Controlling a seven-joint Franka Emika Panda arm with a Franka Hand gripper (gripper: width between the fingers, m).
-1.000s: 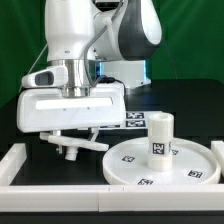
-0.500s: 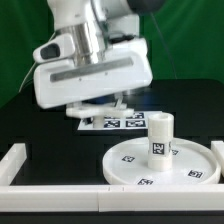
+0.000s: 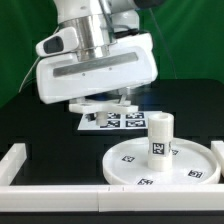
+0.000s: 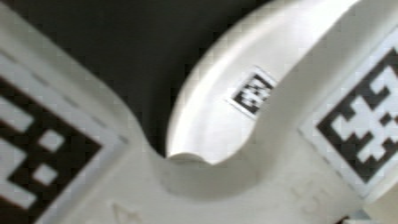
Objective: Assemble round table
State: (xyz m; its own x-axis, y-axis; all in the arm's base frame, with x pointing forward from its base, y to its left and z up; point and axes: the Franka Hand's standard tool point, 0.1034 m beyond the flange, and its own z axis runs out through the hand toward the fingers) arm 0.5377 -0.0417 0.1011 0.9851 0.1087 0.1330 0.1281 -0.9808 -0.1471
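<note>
The large round disc (image 3: 150,165) lies flat on the black table at the front of the exterior view's right. The short thick leg (image 3: 159,135) stands upright on its middle, with a tag facing the camera. My gripper (image 3: 101,103) hangs well above the table, to the exterior view's left of the leg, shut on the cross-shaped base (image 3: 92,107). The base's arms stick out under the hand. In the wrist view a tagged base arm (image 4: 240,100) fills the picture close up. My fingers cannot be made out there.
The marker board (image 3: 118,122) lies on the table behind the disc, partly under the raised hand. A white straight border wall (image 3: 15,162) runs along the front left and front edge (image 3: 60,196). A green backdrop stands behind.
The gripper has risen from just above the table with the cross-shaped base in it. It has shifted slightly toward the exterior view's right. The disc and leg have not moved.
</note>
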